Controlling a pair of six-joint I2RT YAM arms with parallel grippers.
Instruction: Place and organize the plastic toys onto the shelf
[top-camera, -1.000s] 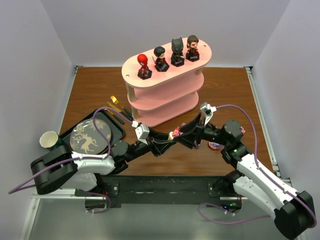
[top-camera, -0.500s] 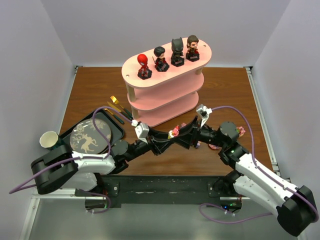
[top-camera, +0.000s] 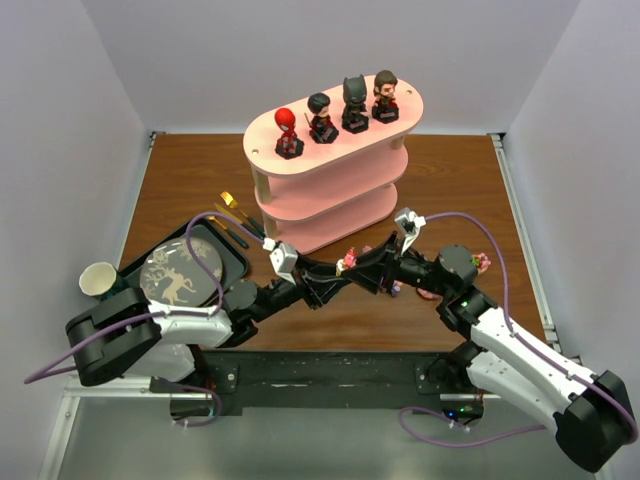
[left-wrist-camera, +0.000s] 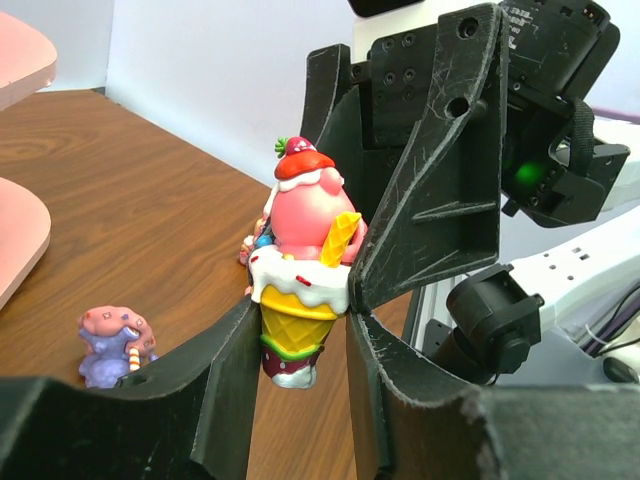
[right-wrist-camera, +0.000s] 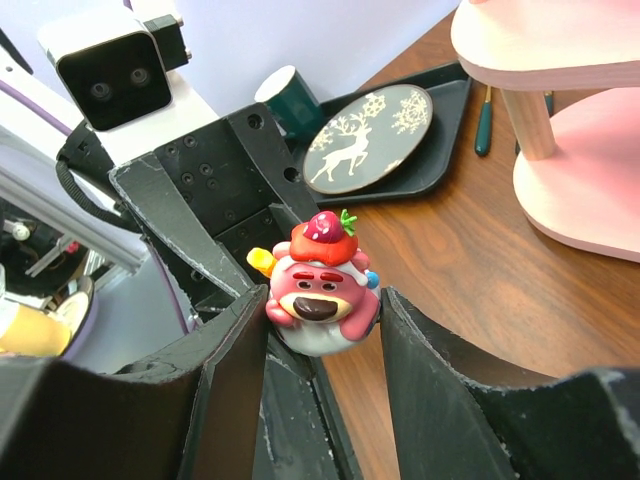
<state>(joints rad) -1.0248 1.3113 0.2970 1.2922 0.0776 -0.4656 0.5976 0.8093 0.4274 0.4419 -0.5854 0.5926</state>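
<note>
Clamping a bear toy (left-wrist-camera: 305, 230) by its cone, the left pincer (left-wrist-camera: 300, 322) holds it over the counter (top-camera: 200, 170) at centre frame, below the shelf (top-camera: 330, 152). The right pincer (right-wrist-camera: 322, 305) flanks the toy; whether it grips, I cannot tell.

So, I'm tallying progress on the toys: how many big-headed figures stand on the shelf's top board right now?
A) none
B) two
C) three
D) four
D: four stand in a row on the shelf's top board, running from the red figure at the left end to the brown-haired one at the right end.
</note>
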